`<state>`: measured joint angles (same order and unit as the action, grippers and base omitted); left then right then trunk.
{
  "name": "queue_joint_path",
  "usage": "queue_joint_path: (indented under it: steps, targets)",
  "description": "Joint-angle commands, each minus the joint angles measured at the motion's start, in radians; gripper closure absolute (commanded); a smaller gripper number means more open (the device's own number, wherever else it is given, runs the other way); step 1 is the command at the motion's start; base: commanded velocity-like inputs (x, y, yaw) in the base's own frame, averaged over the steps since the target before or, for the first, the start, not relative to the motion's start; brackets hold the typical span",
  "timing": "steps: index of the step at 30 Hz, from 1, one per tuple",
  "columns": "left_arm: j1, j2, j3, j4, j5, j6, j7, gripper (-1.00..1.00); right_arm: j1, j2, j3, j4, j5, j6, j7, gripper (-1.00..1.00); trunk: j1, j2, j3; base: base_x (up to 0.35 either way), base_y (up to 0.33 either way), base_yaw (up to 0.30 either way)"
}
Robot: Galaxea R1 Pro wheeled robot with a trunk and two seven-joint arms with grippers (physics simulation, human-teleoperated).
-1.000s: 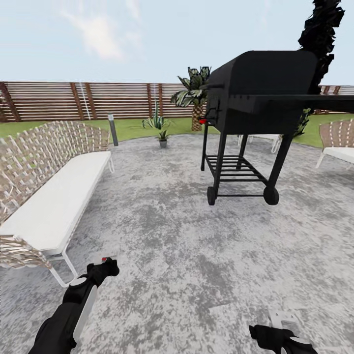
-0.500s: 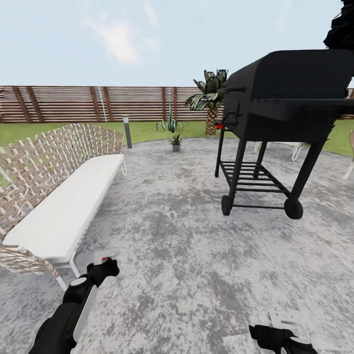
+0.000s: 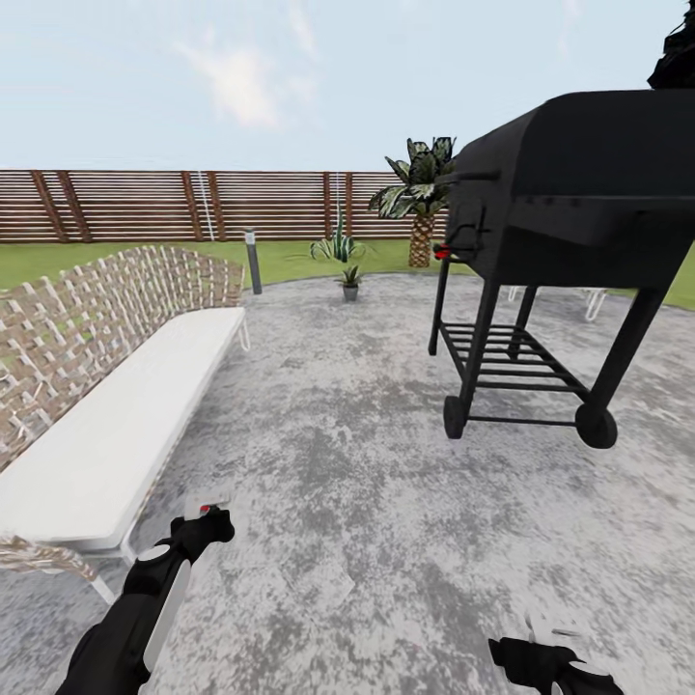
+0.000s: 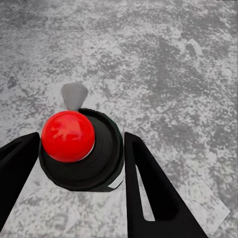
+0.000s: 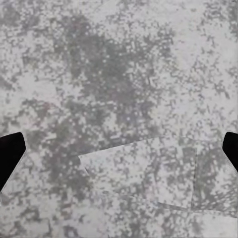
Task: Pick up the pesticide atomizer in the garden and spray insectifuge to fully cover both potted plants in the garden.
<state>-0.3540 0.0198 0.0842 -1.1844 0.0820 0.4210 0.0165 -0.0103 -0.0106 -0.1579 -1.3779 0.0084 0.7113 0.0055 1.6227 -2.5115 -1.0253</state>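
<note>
Between the left pincer's (image 4: 74,168) fingers sat the atomizer (image 4: 82,151), clenched, its red cap toward the wrist camera and its long axis running along the fingers. Far ahead of that pincer, past the patio (image 3: 367,483), stood one potted plant (image 3: 350,280) by the lawn edge, so the left arm was the spraying one. The right pincer (image 5: 119,148) hung spread wide and empty. Beside the route stood a bench (image 3: 106,425) and a grill (image 3: 569,212).

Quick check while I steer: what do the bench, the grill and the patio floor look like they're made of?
Bench: woven tan wicker-like back on a thin white frame, with a smooth white matte seat pad. Grill: black matte metal by the look of it, with thin bar legs, a slatted lower shelf and wheels. Patio floor: mottled grey stone or concrete, rough and unpolished.
</note>
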Motion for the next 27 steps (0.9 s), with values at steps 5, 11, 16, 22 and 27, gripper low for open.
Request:
queue_joint_path:
  steps: [5,11,16,22,27]
  targets:
    - [0.0,0.0,0.0,-0.001,0.008,0.005,0.002,1.0,0.0,0.0,0.0,-0.001,0.001,0.005,0.0,-1.0,0.0,0.0,-0.001,0.246,0.0,0.0]
    - [0.0,0.0,0.0,-0.001,0.008,0.005,0.002,1.0,0.0,0.0,0.0,-0.001,0.001,0.005,0.001,-1.0,0.0,0.0,-0.001,0.246,0.0,0.0]
    - [0.0,-0.001,0.0,-0.001,0.008,0.005,0.002,1.0,0.0,0.0,0.0,-0.001,0.001,0.005,0.001,-1.0,0.0,0.0,-0.001,0.246,0.0,0.0]
    - [0.0,-0.001,0.0,-0.001,0.008,0.005,0.002,1.0,0.0,0.0,0.0,-0.004,0.001,0.005,0.001,-1.0,0.0,0.0,0.0,0.246,0.0,0.0]
    - [0.0,0.0,0.0,-0.001,0.008,0.005,0.002,1.0,0.0,0.0,0.0,-0.003,0.001,0.005,0.001,-1.0,0.0,0.0,0.007,0.246,0.0,0.0]
